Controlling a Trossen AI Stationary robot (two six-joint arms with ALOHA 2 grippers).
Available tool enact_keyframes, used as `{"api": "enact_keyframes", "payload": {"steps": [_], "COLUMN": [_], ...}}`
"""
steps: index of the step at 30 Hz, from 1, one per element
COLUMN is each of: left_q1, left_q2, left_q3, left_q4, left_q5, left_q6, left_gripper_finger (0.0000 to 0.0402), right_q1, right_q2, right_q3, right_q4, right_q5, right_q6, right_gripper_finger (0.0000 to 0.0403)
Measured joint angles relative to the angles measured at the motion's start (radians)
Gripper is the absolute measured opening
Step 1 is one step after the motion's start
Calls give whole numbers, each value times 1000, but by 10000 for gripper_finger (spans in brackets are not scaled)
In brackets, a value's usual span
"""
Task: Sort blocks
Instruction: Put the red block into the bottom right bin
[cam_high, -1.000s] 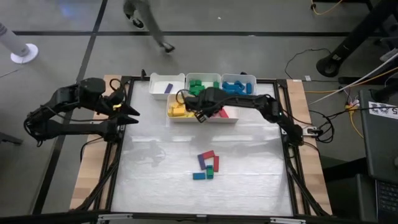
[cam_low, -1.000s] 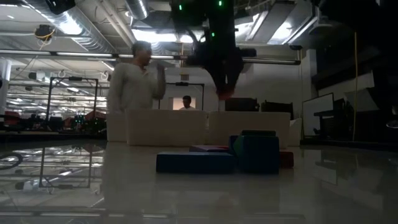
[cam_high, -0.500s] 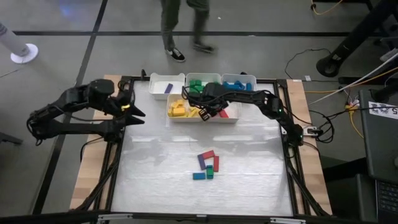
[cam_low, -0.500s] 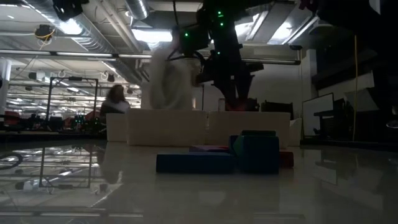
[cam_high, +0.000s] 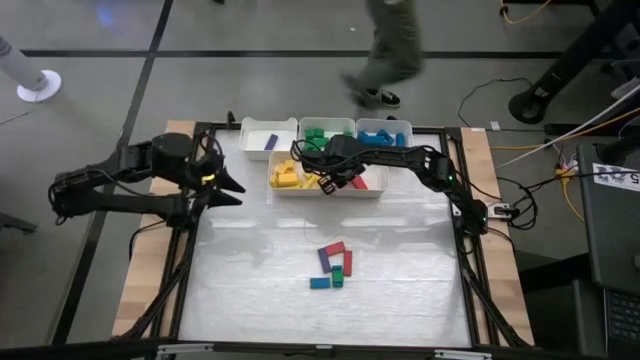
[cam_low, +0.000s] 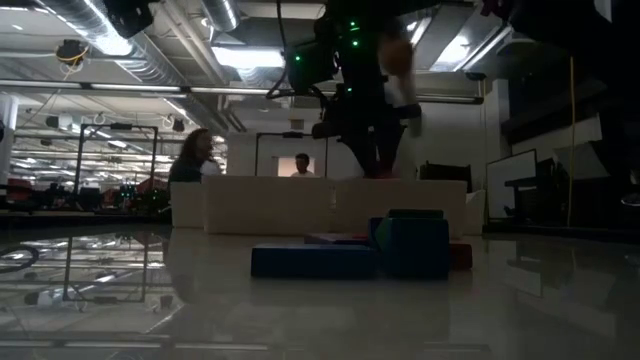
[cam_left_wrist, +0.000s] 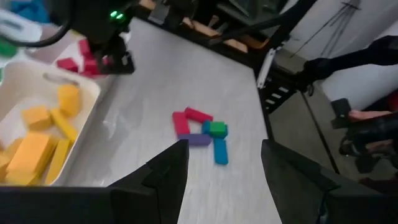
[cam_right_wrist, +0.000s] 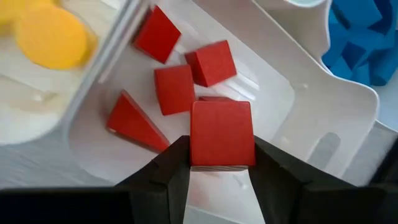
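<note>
White counter (cam_high: 260, 270): right tool (cam_right_wrist: 219, 163) grips a red block (cam_right_wrist: 222, 134) over the red bin (cam_right_wrist: 273, 99); left tool (cam_left_wrist: 221, 163) waits open, far left.

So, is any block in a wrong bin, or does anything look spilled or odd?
Nothing stands out. Each white bin holds one colour only. The right gripper holds a red block over the red bin. Unsorted blocks wait mid-table.

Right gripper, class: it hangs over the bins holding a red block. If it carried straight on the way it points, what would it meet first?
Most likely the floor of the red bin. The right gripper points down into it, its red block leading, with loose red blocks just beyond; depth is unclear.
</note>
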Motion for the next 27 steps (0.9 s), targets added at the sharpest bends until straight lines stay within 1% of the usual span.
{"api": "enact_keyframes", "payload": {"steps": [10,15,22,27], "left_q1": [-80,-102,-108,-108], "left_q2": [3,13,35,52], "left_q3": [0,0,0,0], "left_q4": [27,25,25,25], "left_q5": [0,-10,-11,-11], "left_q6": [20,20,48,55], "left_gripper_finger": [189,189,189,189], "right_q1": [-16,-20,-20,-20], "right_q2": [0,0,0,0], "right_q3": [0,0,1,1], "right_q4": [-3,1,76,104], "right_q5": [-26,53,46,60], "right_q6": [0,0,-1,-57], "right_gripper_finger": [152,152,152,152]}}
